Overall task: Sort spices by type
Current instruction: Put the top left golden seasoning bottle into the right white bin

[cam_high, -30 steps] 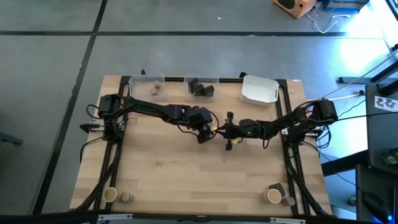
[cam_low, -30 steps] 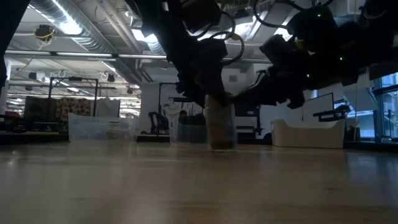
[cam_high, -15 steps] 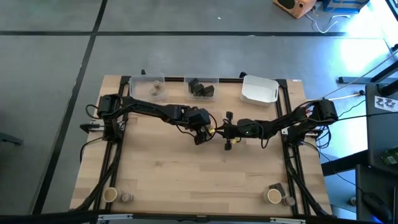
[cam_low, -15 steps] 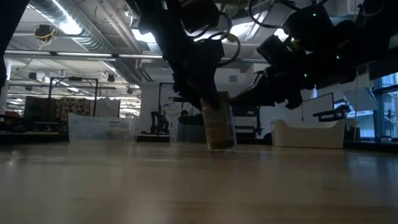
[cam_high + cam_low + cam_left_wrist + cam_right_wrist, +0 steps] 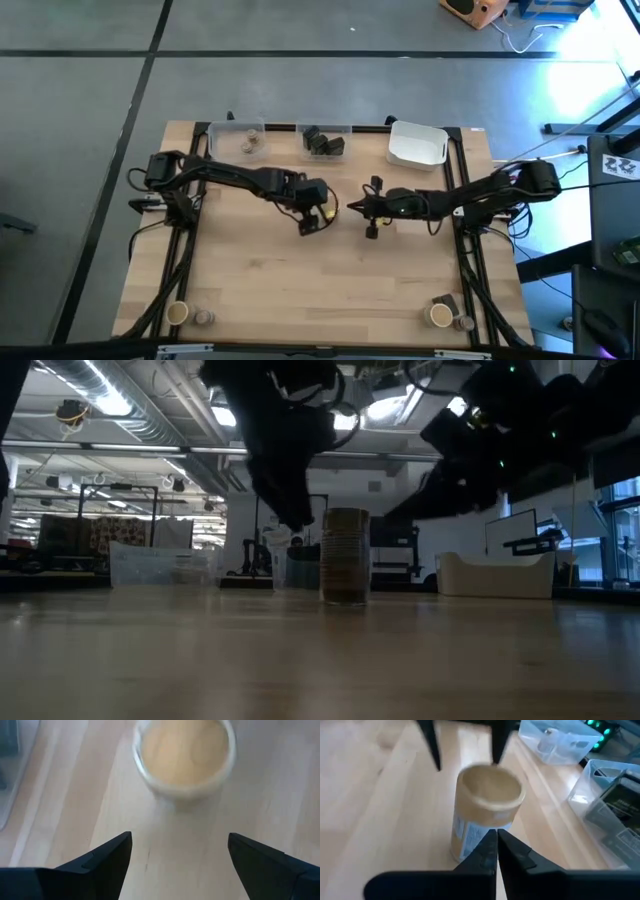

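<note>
Now I see the tan cylinder (image 5: 346,556) standing upright mid-worktop (image 5: 300,290), free between both arms. My left end effector (image 5: 312,222) is spread apart beside it; the right end effector (image 5: 371,208) is pinched together.

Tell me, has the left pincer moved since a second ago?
Yes. In the high view the left pincer has backed off the tan spice cylinder, shifting toward the table's left side, away from the white tub; it stands open.
</note>
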